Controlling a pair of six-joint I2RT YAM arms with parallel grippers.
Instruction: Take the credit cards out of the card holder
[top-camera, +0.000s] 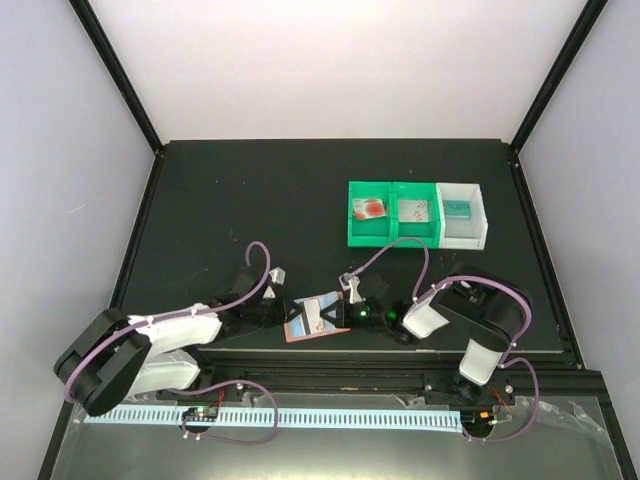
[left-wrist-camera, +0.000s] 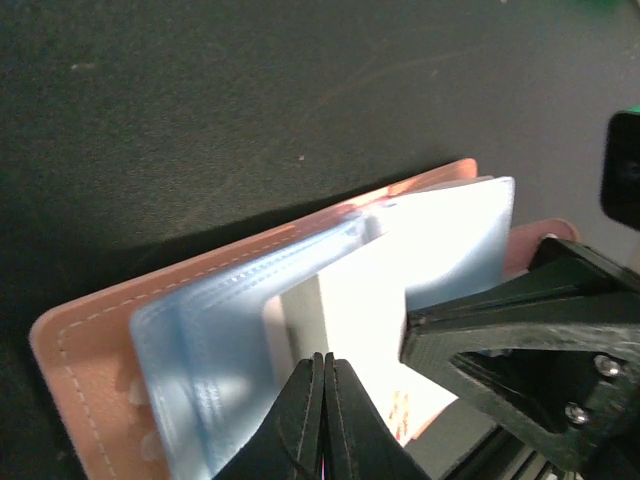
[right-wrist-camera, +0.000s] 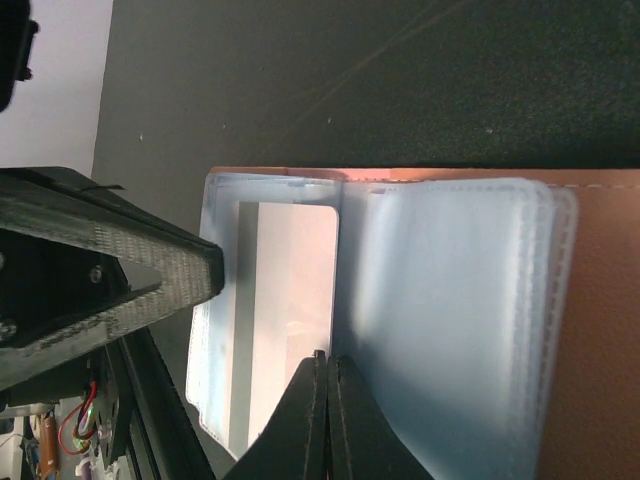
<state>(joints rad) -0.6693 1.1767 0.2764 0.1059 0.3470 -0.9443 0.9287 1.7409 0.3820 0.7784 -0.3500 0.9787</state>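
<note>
Evidently the card holder is sitting open at the table's 6 o'clock edge; the left gripper, at its 9 o'clock, is clamping the holder steady while the right gripper, at 3 o'clock, is pinching the whitish card, likely for sliding out.

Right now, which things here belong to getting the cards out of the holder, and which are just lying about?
Job in hand:
card holder, lying open
credit card in its pocket
left gripper and right gripper, jaws shut, at the holder

Lying about:
green bins and white bin, with card-like pieces inside
</note>
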